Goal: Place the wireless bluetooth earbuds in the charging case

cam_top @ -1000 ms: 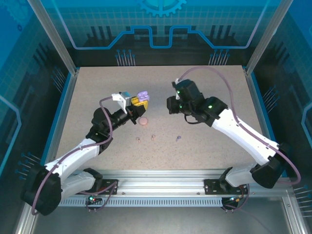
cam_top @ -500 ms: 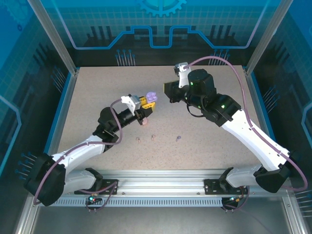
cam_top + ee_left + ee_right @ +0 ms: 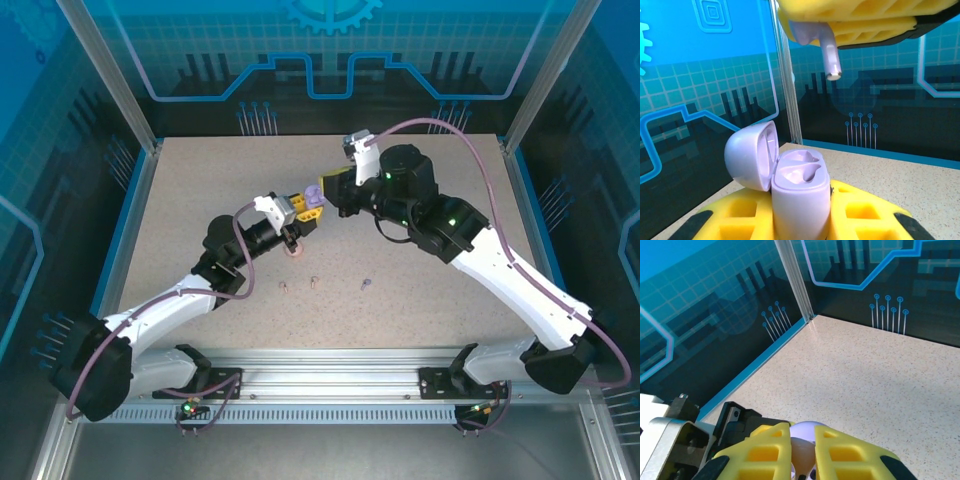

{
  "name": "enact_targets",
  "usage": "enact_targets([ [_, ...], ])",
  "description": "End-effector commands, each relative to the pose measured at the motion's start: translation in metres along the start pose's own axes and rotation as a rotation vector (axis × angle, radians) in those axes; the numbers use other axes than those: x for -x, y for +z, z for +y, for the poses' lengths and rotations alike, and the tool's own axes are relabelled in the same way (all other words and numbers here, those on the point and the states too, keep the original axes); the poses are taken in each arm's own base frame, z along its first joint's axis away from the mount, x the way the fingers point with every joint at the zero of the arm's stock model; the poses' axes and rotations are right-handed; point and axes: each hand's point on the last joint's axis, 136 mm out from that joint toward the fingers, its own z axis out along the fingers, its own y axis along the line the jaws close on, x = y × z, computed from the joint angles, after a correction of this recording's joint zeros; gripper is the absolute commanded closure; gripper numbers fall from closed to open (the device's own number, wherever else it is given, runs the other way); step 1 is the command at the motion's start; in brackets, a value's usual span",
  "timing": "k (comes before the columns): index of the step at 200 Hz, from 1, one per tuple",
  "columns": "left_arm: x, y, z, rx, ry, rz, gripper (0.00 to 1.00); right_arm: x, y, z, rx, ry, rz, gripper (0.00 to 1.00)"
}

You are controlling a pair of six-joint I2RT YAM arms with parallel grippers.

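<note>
Over the last second the two arms had closed on each other above the middle of the table. The left gripper had carried the purple charging case rightward and a little farther out. The right gripper had swung left to meet it, so the two now stood just beside one another in the top view. That put the task at the point of insertion, though nothing was seated yet. The left gripper was clamped tight on the lower body of the case, which stood upright with its lid hinged open to the left and both wells bare. The right gripper was pinched nearly closed on the head of a purple earbud, stem pointing down. In the left wrist view the stem tip hung clear above the case, apart from it and a little to the right of the wells, so a short descent with a slight correction seemed called for. Nearer the arms, a pink case lay on the table below the left gripper. Beyond it toward the near edge, two pink earbuds and a second purple earbud lay loose.
</note>
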Motion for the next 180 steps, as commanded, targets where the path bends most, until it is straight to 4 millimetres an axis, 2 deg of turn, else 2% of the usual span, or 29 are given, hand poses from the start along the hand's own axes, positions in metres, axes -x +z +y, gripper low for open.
enact_targets([
  [1, 0.015, 0.004, 0.002, 0.013, 0.04, -0.036, 1.0, -0.003, 0.01, 0.009, 0.029, -0.031, 0.004, 0.85],
  [92, 0.017, 0.003, 0.003, 0.022, 0.04, -0.04, 1.0, -0.024, 0.027, 0.003, 0.009, -0.026, 0.056, 0.86],
  [180, 0.019, 0.002, 0.003, 0.027, 0.041, -0.046, 1.0, -0.037, 0.033, -0.005, -0.039, -0.054, 0.075, 0.86],
])
